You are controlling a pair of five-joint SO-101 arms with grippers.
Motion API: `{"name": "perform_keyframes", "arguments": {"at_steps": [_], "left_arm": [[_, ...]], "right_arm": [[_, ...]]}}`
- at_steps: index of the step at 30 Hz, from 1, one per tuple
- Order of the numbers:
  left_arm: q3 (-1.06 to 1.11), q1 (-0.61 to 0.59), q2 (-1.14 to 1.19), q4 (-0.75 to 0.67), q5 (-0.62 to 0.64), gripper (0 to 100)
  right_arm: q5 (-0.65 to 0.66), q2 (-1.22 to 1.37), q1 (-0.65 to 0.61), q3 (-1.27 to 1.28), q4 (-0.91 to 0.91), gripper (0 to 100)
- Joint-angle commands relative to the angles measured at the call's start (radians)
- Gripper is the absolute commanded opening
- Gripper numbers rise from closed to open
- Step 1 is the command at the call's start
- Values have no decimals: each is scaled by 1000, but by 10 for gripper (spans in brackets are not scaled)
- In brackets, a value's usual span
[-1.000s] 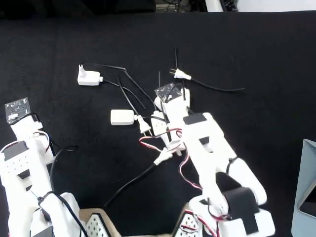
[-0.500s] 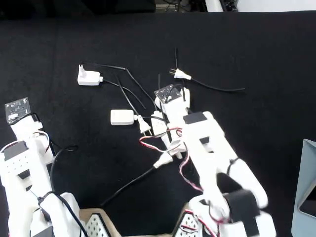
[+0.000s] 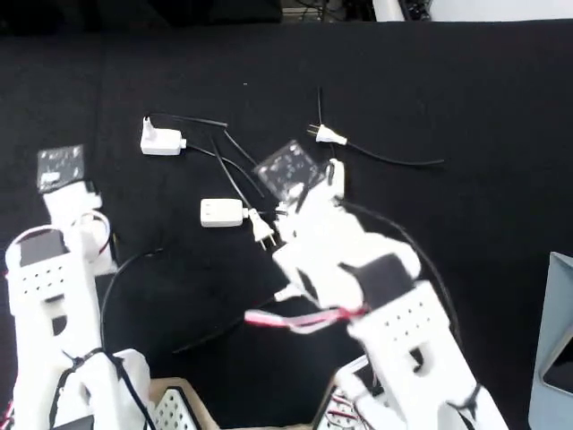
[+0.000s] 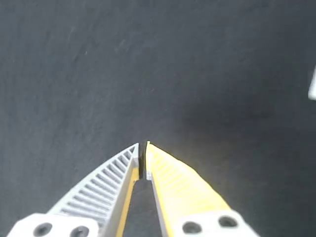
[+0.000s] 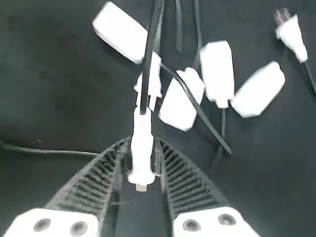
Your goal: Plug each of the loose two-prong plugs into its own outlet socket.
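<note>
Two arms have both shifted in the last second, going by the high view. Your right arm (image 3: 327,237) has swung round and come up, so it covers more of the middle of the frame, with its red wires (image 3: 295,318) now hanging lower. The left arm (image 3: 45,296) has crept up the left edge. The loose stuff on the black table (image 3: 466,90) sits where it was: the socket block (image 3: 222,212) left of centre, and the spare plug (image 3: 328,135) up top, well apart from it. So my read is nothing's been seated in that second, you're just repositioning with a plug in hand.

Right claw (image 5: 142,145): clamped on a white plug (image 5: 143,123), fingers (image 5: 94,182) only as far apart as the plug is wide, touching it on both sides. Its black cord (image 5: 148,59) runs straight out past the tips, toward a cluster of white sockets (image 5: 216,66) in the upper half of the right wrist view. I can't tell which way the prongs face. Worth checking, since cord-first looks backwards for pushing it in.

Left claw (image 4: 143,148): tips pressed together, nothing in them, over bare table.
</note>
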Motion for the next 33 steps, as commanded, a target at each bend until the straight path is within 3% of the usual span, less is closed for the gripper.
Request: {"name": "perform_keyframes", "arguments": {"at_steps": [1, 8, 14, 27, 33], "left_arm": [[-173, 105, -21, 81, 89, 44], [-358, 251, -21, 207, 209, 44], [-417, 363, -23, 219, 249, 44], [-303, 607, -338, 201, 272, 45], [-245, 638, -423, 172, 206, 45]], "right_arm": [[-78, -99, -109, -56, -3, 11], [-163, -196, -264, -4, -129, 11], [-163, -200, -361, 90, -319, 11], [-163, -203, -368, 174, -456, 11], [-163, -206, -368, 193, -454, 11]]}}
